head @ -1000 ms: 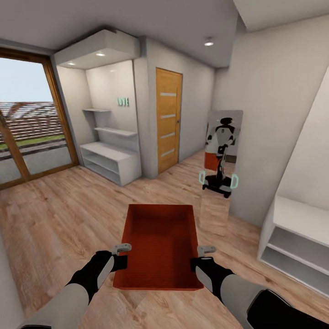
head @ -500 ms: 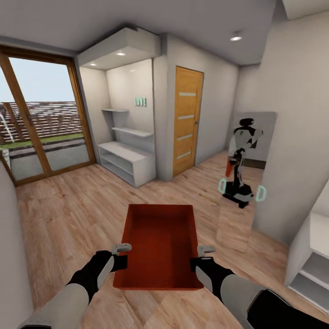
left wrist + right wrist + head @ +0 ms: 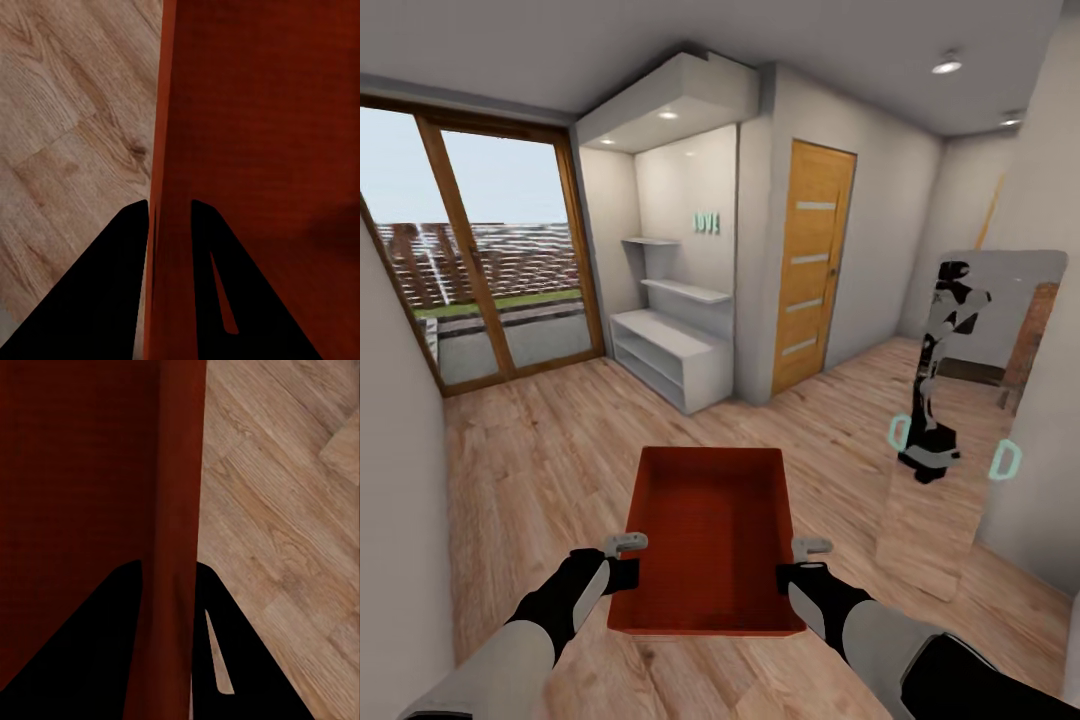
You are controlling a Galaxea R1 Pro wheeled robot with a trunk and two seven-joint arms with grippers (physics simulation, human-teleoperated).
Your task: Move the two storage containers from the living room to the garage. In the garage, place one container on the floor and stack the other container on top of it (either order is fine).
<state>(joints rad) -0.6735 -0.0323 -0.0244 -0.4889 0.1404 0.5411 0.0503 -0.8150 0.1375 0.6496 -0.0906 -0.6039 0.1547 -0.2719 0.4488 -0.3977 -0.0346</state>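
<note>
While held over the wood-plank floor (image 3: 540,450), the storage container (image 3: 710,530) is gripped — both jaws clamp its side walls.

Light wood-plank floor (image 3: 540,470), white shelf unit (image 3: 670,355) (low, open-fronted), leaning mirror (image 3: 960,420) standing on the floor

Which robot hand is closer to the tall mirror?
Right. The right hand grips the red bin on the side toward the mirror; the left hand grips the bin's far side.
</note>
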